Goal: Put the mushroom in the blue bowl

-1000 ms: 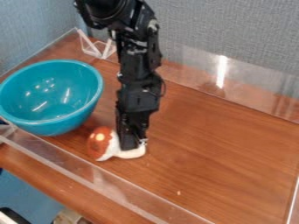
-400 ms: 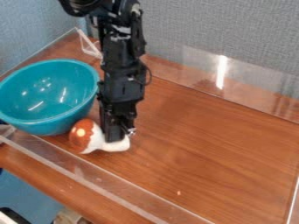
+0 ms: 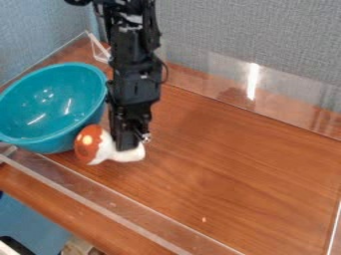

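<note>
- The hand (image 3: 130,145) points straight down, clamped on the cream stem of the mushroom (image 3: 100,146).
- The mushroom lies sideways, its orange cap just beside the blue bowl (image 3: 51,105), at the near left of the tabletop (image 3: 240,169).

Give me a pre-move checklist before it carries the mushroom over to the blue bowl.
1. Gripper shut on the mushroom stem: ok.
2. Mushroom clear of the table: cannot tell, it sits very low.
3. Mushroom above the blue bowl rim: not ok, it hangs level with the bowl's side.
4. Bowl empty, upright: not ok, its right side is tipped up.
5. Gap between cap and bowl wall: cannot tell, they look nearly touching.
</note>
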{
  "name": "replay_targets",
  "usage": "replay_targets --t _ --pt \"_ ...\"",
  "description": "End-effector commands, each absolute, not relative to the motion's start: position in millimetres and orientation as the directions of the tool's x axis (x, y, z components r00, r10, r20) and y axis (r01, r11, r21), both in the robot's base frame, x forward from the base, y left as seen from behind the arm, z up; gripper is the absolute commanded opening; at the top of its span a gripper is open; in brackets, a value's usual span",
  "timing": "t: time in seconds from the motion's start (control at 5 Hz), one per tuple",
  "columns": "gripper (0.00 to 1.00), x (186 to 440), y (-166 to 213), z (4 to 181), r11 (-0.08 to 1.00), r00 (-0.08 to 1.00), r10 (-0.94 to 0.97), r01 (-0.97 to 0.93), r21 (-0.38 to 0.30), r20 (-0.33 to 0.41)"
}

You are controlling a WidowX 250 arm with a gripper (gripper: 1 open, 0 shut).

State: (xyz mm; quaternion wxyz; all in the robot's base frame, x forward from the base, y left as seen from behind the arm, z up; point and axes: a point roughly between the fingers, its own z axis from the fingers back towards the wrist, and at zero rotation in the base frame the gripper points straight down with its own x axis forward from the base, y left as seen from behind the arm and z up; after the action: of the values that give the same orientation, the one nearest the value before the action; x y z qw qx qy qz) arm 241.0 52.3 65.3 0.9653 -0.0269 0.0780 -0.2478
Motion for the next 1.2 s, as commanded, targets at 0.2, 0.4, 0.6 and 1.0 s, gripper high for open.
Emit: replay_targets --t 0.2,0.4,0.6,1.0 --pt "0.0 254.2 74.8 106.3 0.902 0.901 -0.43 0.431 -0.007 -0.058" --pt "0.0 257.1 84.0 115.7 0.909 0.909 -0.415 0.416 0.004 -0.044" --pt "0.0 256.8 88.9 120.6 0.91 0.909 -0.415 0.415 0.015 -0.035" --pt "0.0 255.1 92.0 121.0 0.9 0.9 -0.435 0.435 0.027 -0.012"
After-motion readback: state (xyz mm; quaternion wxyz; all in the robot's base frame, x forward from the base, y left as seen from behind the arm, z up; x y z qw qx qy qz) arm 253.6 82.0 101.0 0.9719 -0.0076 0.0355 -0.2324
